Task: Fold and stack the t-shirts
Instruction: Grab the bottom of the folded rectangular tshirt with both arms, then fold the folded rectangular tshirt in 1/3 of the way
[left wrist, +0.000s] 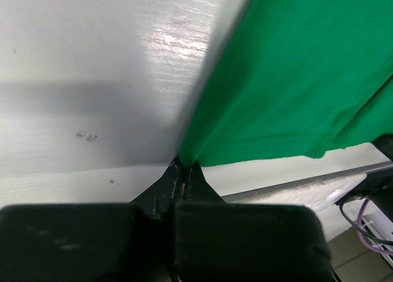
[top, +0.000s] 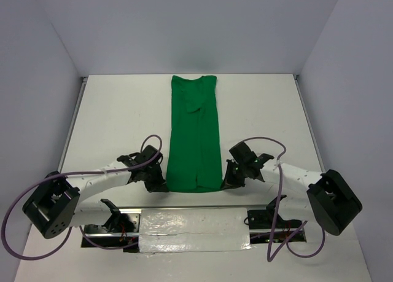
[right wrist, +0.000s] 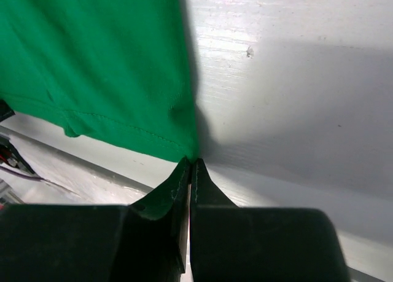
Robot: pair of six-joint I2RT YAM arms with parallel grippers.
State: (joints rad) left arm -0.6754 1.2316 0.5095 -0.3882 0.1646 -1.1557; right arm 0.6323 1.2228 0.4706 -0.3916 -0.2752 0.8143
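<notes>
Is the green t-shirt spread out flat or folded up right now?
Folded: the t-shirt lies as a long narrow strip, no sleeves sticking out, its sides overlapping down the middle.

You've got one t-shirt (top: 194,141) on one table (top: 123,110). You have two grippers, the left gripper (left wrist: 184,168) and the right gripper (right wrist: 190,165), and two purple cables (top: 278,199).
</notes>
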